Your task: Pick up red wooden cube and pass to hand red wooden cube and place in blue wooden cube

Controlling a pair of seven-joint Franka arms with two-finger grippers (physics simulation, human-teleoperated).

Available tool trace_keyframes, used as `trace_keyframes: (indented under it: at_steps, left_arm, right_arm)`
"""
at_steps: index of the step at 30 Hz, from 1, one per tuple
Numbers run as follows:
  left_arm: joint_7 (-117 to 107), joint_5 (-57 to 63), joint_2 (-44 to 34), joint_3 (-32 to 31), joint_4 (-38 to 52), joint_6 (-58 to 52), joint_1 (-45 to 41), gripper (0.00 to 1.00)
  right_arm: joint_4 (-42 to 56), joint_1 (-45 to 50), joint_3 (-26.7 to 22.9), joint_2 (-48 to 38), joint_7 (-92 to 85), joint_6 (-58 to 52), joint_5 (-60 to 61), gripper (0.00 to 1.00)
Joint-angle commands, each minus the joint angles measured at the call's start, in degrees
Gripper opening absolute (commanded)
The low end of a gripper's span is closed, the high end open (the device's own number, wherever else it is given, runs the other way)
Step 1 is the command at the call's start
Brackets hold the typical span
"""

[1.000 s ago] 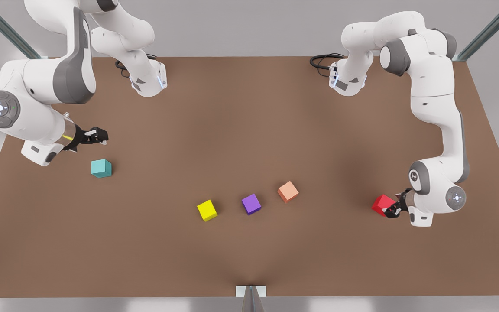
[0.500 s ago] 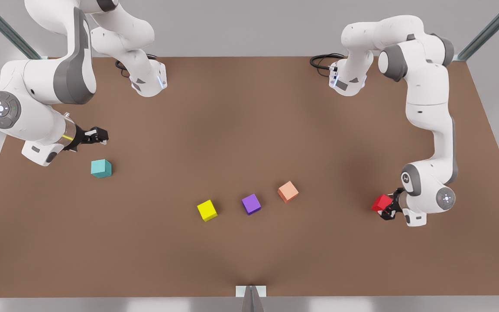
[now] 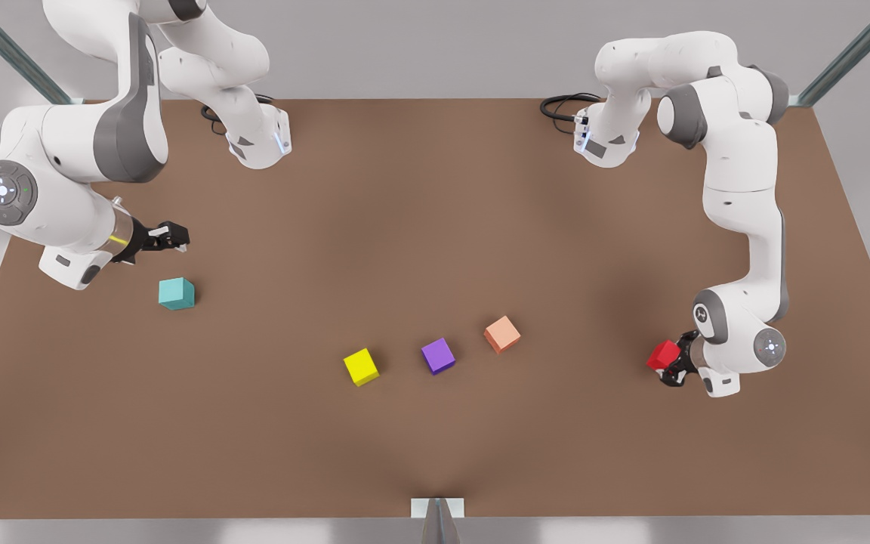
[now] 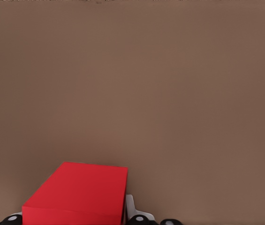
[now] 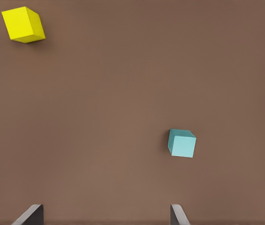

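Pinching the red wooden cube (image 3: pixel 663 354), the left tool (image 3: pixel 675 368) stands well apart from the salmon cube (image 3: pixel 502 334) (right tool (image 3: pixel 171 236) spread).

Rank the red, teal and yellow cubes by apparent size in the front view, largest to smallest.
No clear ranking. The teal cube and yellow cube look alike. The red cube looks similar, but the left pincer partly covers it.

Two arms with glossy white shells and dark grey joint bands. Grey round end caps at the joints carry small white markings. Black two-finger grippers: left gripper (image 3: pixel 673 368), right gripper (image 3: pixel 171 236). Yellow mark on right wrist collar. Black cables coil at both white bases, each with blue light strip.
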Motion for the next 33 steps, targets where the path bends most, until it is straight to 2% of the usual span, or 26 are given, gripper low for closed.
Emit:
trace_keyframes:
  at_steps: [1,3,5,7,8,10,12,14,16,18,22,24,26,28,31,33]
  left_arm:
    - [-2.16,-0.35,-0.39,-0.35,0.28,0.07,-0.13,0.53]
    - [-1.89,0.27,-0.57,-4.56,4.93,-5.37,-0.13,0.53]
    - [-1.72,0.18,-0.57,-7.46,16.45,-24.00,0.14,0.53]
    - [0.65,-0.08,-0.65,-16.94,23.74,-38.84,0.40,0.54]
    - [5.48,-5.61,-0.57,-24.25,27.09,-45.28,1.63,0.54]
    - [14.45,-18.53,0.92,-28.38,27.00,-46.34,1.54,0.54]
    - [16.38,-34.18,4.61,-30.05,27.09,-45.73,0.93,0.54]
    - [25.77,-36.73,8.66,-36.11,27.09,-40.36,0.31,0.54]
    - [36.94,-42.01,10.33,-36.82,27.09,-35.89,-0.56,0.56]
    - [50.39,-46.23,11.83,-38.76,27.27,-27.10,-2.76,0.52]
    - [61.20,-50.80,14.02,-38.84,28.23,-20.94,-4.69,0.36]
    - [70.26,-50.80,14.20,-38.84,29.29,-16.55,-6.01,0.36]
    - [78.00,-50.80,14.20,-38.84,29.11,-13.21,-6.54,0.36]
    - [83.35,-50.97,14.64,-38.84,29.20,-8.29,-8.21,0.36]
    - [88.37,-51.32,14.64,-39.55,29.11,-4.94,-9.27,0.36]
    - [88.02,-56.86,14.90,-39.55,28.76,-5.03,-9.27,0.36]
  right_arm:
    - [0.02,0.00,-0.04,-0.06,0.19,-0.08,-0.05,1.00]
    - [0.02,0.00,-0.04,-0.06,0.28,-0.08,0.04,1.00]
    - [0.20,0.00,0.05,0.29,-0.34,0.09,-0.05,1.00]
    - [3.79,0.96,0.49,4.84,-6.57,0.71,4.86,1.00]
    - [8.11,2.29,0.76,9.07,-6.75,0.71,8.73,1.00]
    - [9.08,2.38,0.58,14.35,-5.79,1.84,23.49,1.00]
    - [8.90,2.38,0.58,19.62,-5.79,8.08,37.56,1.00]
    - [8.46,2.64,0.76,20.68,-5.52,10.90,46.35,1.00]
    - [8.46,2.55,0.76,22.53,-5.52,11.16,54.79,1.00]
    - [8.64,2.55,0.67,25.16,-5.52,12.31,62.09,1.00]
    - [8.81,2.90,0.84,27.62,-6.66,17.49,68.77,1.00]
    - [12.68,2.73,0.67,31.84,-21.32,18.90,70.97,1.00]
    - [12.51,2.90,0.58,32.02,-46.96,19.69,70.09,1.00]
    - [12.42,2.90,0.23,32.11,-63.76,21.35,68.60,1.00]
    - [12.33,2.64,-0.30,32.02,-78.29,23.38,68.51,1.00]
    - [11.89,2.73,-0.30,32.11,-86.81,23.38,69.30,1.00]
